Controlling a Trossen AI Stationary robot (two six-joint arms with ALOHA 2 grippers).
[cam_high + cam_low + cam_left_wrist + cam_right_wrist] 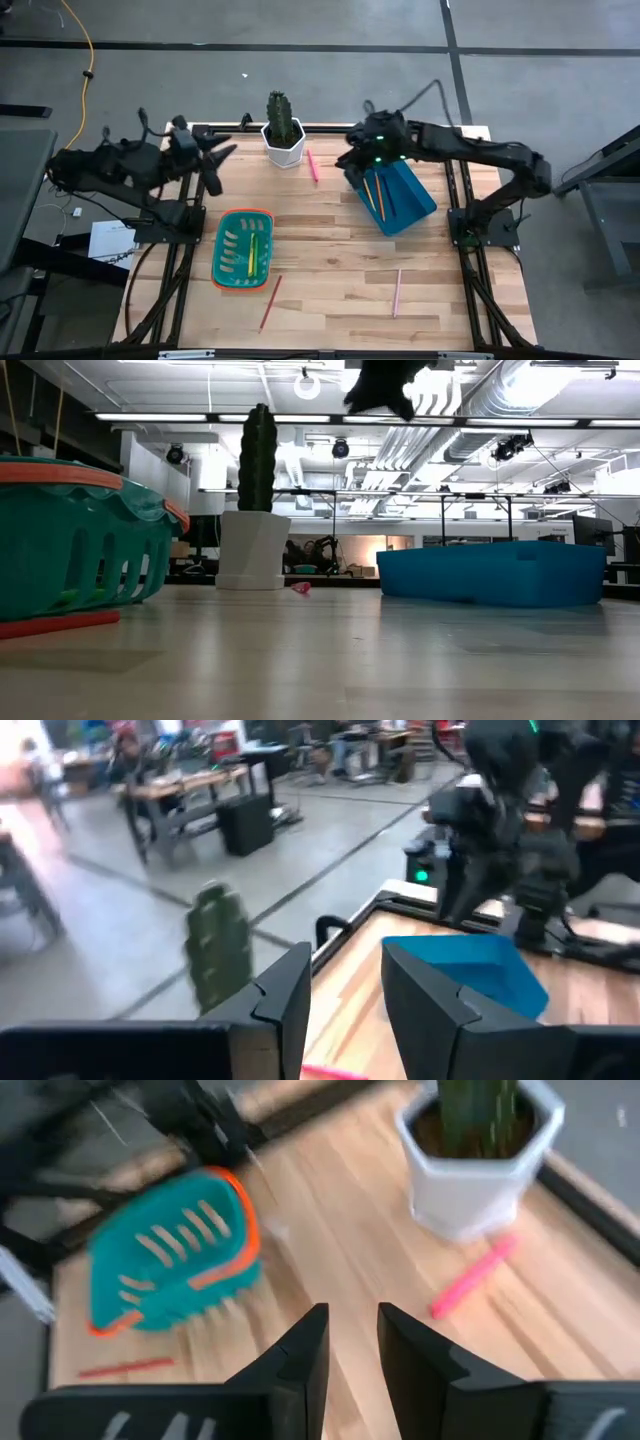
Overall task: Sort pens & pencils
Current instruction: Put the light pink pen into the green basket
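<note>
Lying on pale wood planks (330, 270), thin pencils (270, 303)

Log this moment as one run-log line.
left gripper: open, empty, table's back-left | right gripper: open, empty, above blue bin | pink pen: loose by cactus pot

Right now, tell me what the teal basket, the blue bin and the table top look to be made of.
Teal basket: probably molded plastic, going by its slotted walls and orange rim. Blue bin: likely plastic as well, solid single-colour walls with a matte look. Table top: pale wood, with visible planks and grain; the smooth finish may be sealed.
</note>
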